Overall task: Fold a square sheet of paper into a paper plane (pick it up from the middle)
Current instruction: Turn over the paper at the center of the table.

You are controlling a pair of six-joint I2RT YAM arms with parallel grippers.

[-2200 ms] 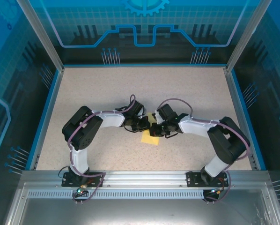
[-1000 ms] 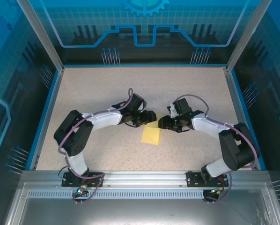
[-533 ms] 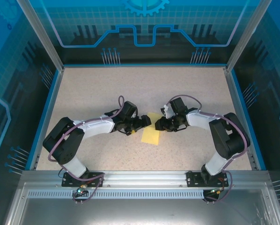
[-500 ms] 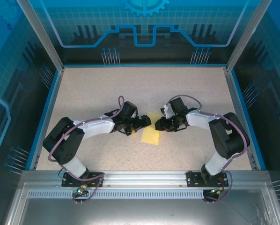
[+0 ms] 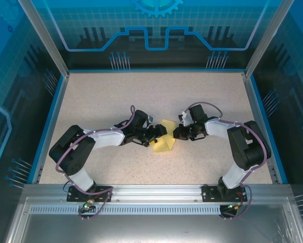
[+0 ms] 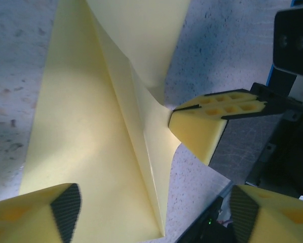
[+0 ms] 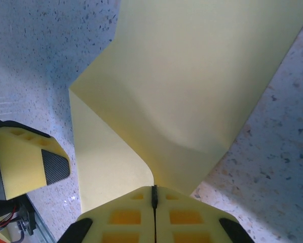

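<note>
Finds the square sheet of paper [image 5: 163,143] at the centre of the top view, on the speckled desk [image 5: 101,101], creased, with one flap lifted. Clenches the right gripper [image 5: 175,134] on that flap's edge, grasping the paper. Holds the left gripper [image 5: 156,135] released, fingers [image 6: 40,212] spread wide over the sheet's left part.
</note>
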